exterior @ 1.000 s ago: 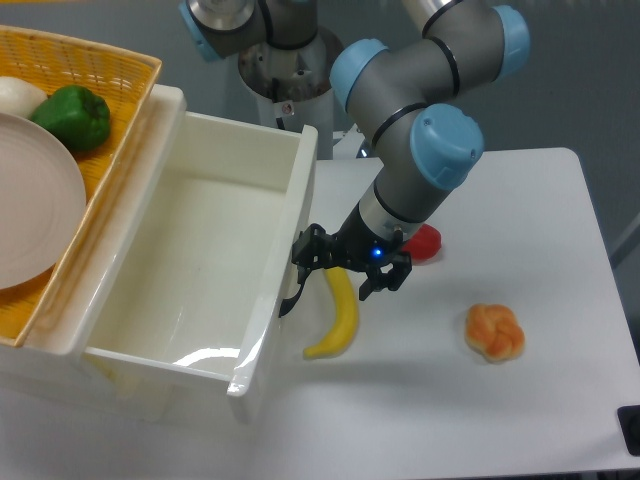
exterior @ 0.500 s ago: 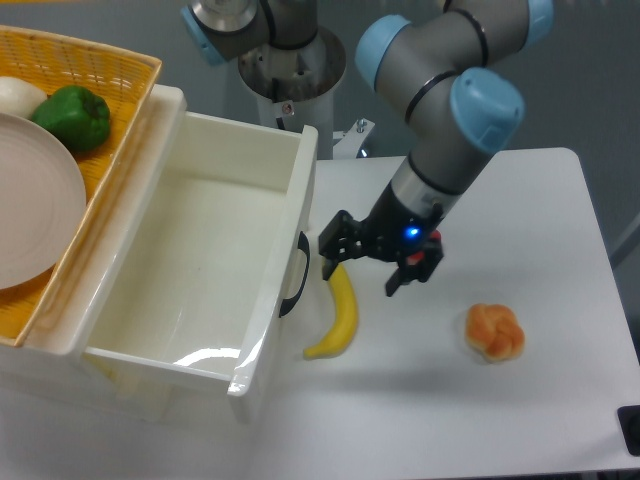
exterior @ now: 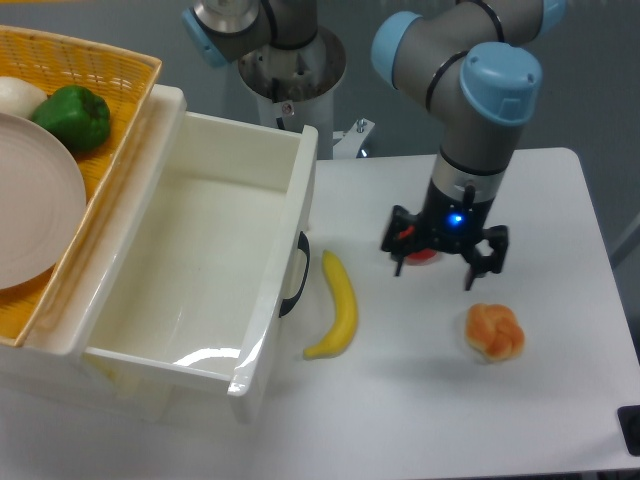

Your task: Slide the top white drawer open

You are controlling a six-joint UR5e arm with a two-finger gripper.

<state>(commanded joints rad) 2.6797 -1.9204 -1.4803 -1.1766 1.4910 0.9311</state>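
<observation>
Gaping wide, the glossy top white drawer [exterior: 200, 270] sits apart from the gripper [exterior: 437, 263], jaws spread, empty.

Bright, even overhead light, soft shadows, glare on the top white drawer [exterior: 215, 355].

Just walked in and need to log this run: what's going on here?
The top white drawer stands pulled well out of its cabinet, empty inside. The gripper holds nothing and hangs open above the table, apart from the drawer's black handle, over a partly hidden red object. A banana lies beside the drawer front and a bread roll sits further right. The yellow basket on top of the cabinet holds a plate and a green pepper.
</observation>
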